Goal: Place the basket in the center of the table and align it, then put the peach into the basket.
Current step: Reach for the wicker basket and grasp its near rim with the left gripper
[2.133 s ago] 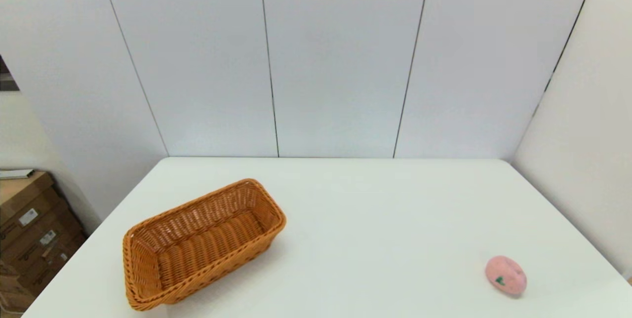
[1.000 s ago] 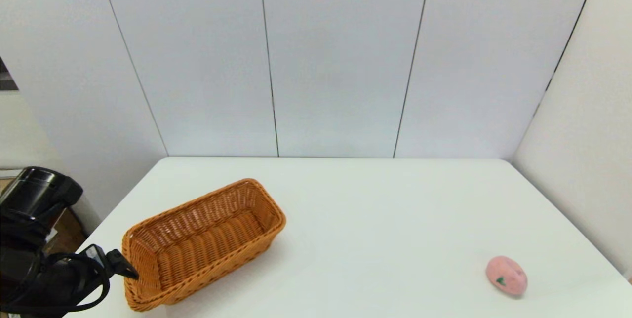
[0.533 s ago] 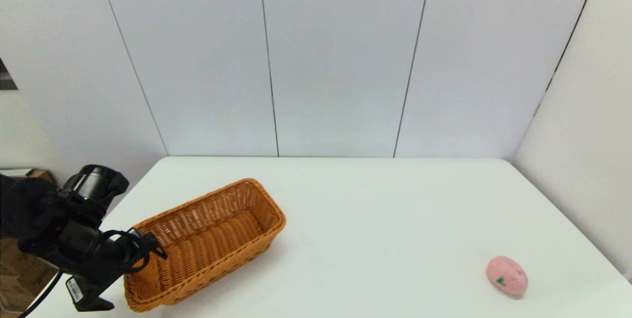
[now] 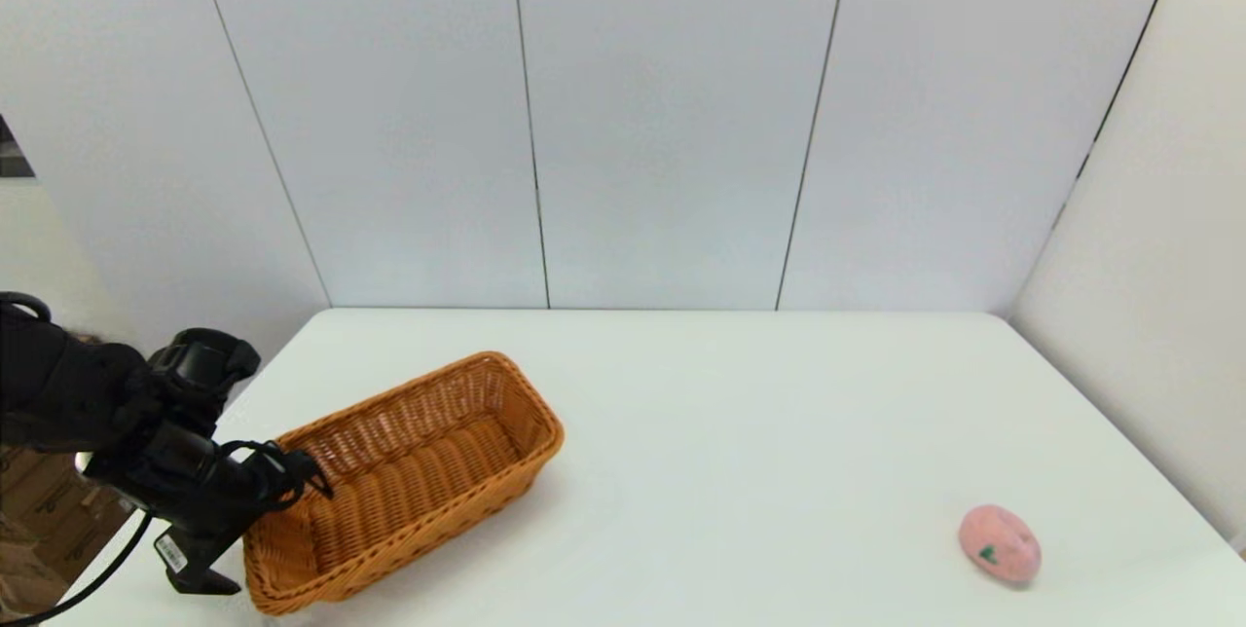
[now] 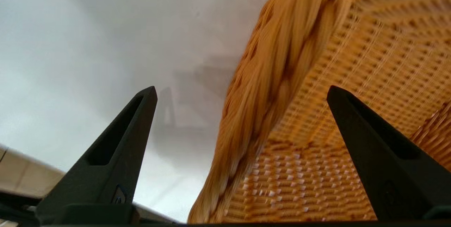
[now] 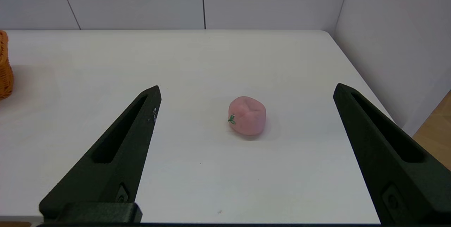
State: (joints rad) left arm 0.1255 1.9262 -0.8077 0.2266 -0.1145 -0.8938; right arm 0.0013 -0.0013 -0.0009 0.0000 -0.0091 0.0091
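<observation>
One basket, one peach, one table, two grippers.

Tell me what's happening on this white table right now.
The left gripper is open at the near-left end of the rectangular orange-brown wicker basket, its fingers straddling the braided rim, one outside and one inside. The basket sits angled on the left of the white table, not centred. The small pink toy peach lies untouched at the near right. The right gripper waits open, facing it.

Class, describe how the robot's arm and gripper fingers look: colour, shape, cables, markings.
The left arm is black and chunky, with a looping black cable and a small white label. Both grippers have long, black, tapering fingers with slotted hollows; the right fingers match.
</observation>
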